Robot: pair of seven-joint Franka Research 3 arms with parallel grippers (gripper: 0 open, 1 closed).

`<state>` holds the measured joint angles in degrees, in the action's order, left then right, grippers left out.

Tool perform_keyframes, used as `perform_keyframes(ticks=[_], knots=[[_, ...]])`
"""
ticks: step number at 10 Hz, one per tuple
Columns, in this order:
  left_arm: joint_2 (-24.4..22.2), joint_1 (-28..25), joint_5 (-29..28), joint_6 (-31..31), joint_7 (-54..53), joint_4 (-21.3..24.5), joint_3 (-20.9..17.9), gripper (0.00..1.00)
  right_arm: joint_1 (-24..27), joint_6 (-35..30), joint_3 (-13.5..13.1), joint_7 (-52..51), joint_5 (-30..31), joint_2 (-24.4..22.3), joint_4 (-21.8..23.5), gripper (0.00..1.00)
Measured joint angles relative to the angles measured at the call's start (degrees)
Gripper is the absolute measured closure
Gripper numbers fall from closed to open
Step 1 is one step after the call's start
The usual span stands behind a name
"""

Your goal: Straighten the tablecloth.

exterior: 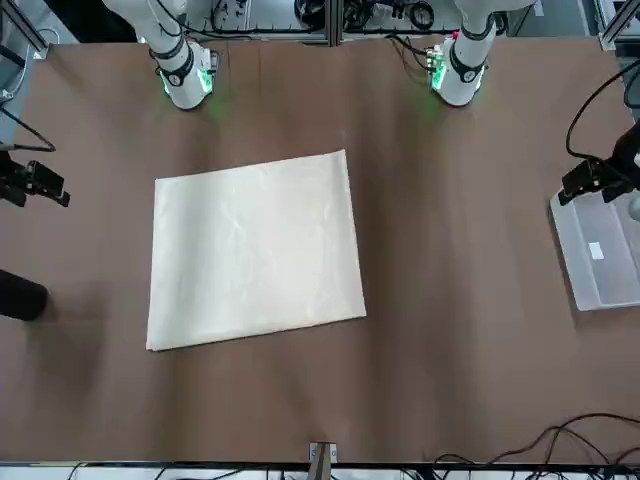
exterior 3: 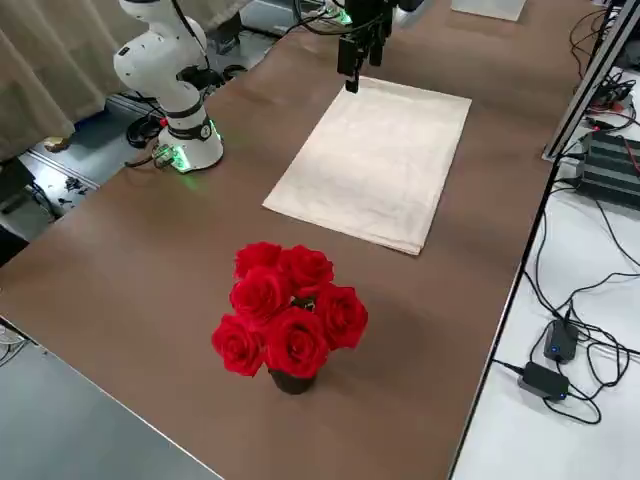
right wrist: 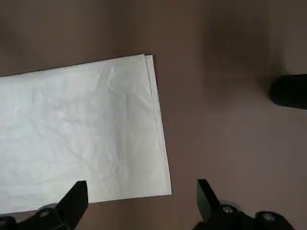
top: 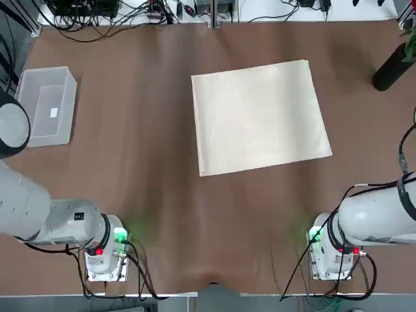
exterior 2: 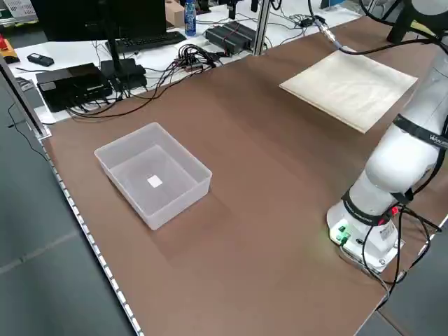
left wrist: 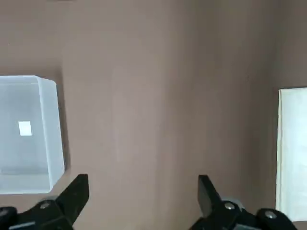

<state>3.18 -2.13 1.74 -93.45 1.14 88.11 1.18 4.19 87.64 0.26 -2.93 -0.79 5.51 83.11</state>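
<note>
Cream tablecloth (top: 260, 117) lies flat but slightly askew on my table (top: 149, 195), both end effectors (left wrist: 143, 194) (right wrist: 142, 199) wide, empty.

In the overhead view neither hand shows; both arms run off the picture's edges. The small white slip (exterior 2: 155, 182) in the clear bin (exterior 2: 183, 190) is too small to read. The dark vase (top: 392, 68) is cropped at the desk's far right corner.

Clear plastic bin (top: 45, 106) at table's left edge; red roses (exterior 3: 288, 308) far right.
</note>
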Motion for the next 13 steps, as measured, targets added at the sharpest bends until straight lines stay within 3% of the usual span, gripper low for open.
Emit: perform_keyframes(ticks=[3,13], knots=[[1.9,0.4,0.0,-0.2,0.0,-2.7,0.2,0.00,0.3,-0.1,0.0,-0.1,0.0,0.0,-0.1,0.00],[2.7,0.6,0.0,-0.2,0.3,-3.4,0.2,0.00,0.5,-1.3,0.5,-0.3,0.0,0.0,-0.1,0.00]])
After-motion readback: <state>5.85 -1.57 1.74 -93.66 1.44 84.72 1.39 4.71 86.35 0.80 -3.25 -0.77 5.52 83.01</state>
